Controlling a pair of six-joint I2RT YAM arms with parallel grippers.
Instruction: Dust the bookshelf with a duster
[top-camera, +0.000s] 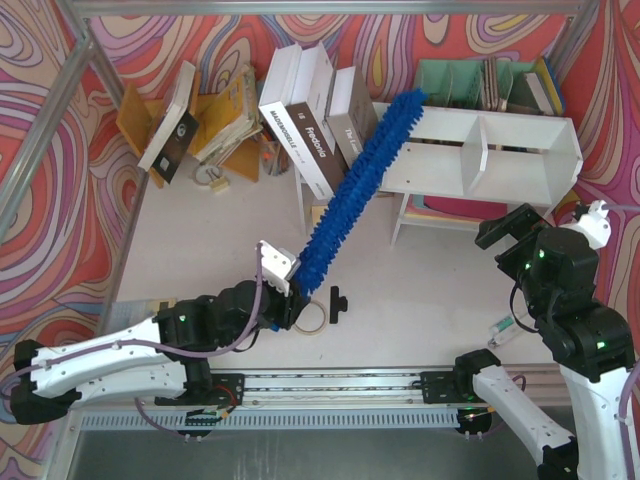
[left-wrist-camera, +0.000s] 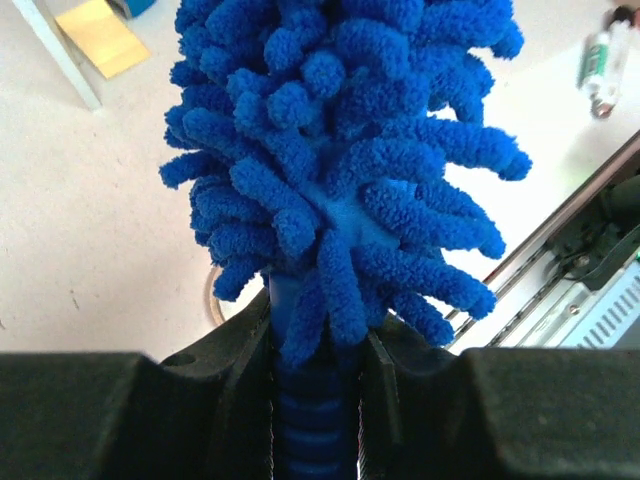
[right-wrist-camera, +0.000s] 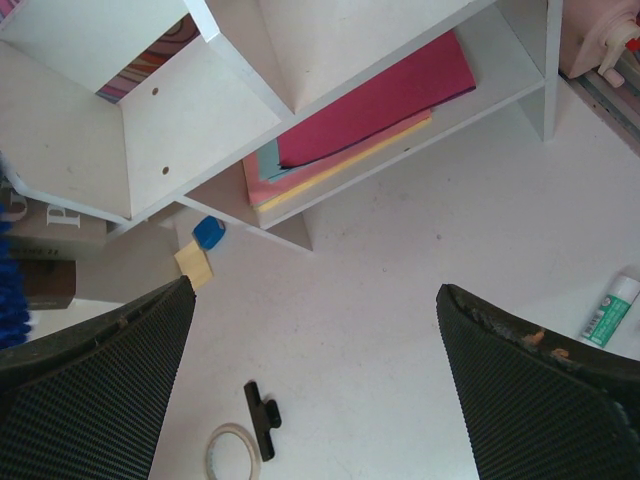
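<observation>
The bookshelf (top-camera: 480, 150) is a white two-compartment unit on legs at the back right; the right wrist view shows its underside and divider (right-wrist-camera: 200, 110). The long fluffy blue duster (top-camera: 360, 185) runs diagonally from the table's middle up to the shelf's top left corner, where its tip lies. My left gripper (top-camera: 293, 300) is shut on the duster's ribbed blue handle; in the left wrist view the chenille head (left-wrist-camera: 340, 150) fills the frame above the gripper (left-wrist-camera: 318, 350). My right gripper (top-camera: 510, 235) hovers in front of the shelf's right end, open and holding nothing (right-wrist-camera: 315, 330).
Books (top-camera: 310, 120) lean against the shelf's left side, beside a yellow-orange rack (top-camera: 215, 125). A teal organizer (top-camera: 480, 85) stands behind the shelf. A tape ring (top-camera: 310, 320), black clip (top-camera: 340, 303) and glue stick (top-camera: 503, 328) lie near the front. Coloured folders (right-wrist-camera: 370, 110) sit under the shelf.
</observation>
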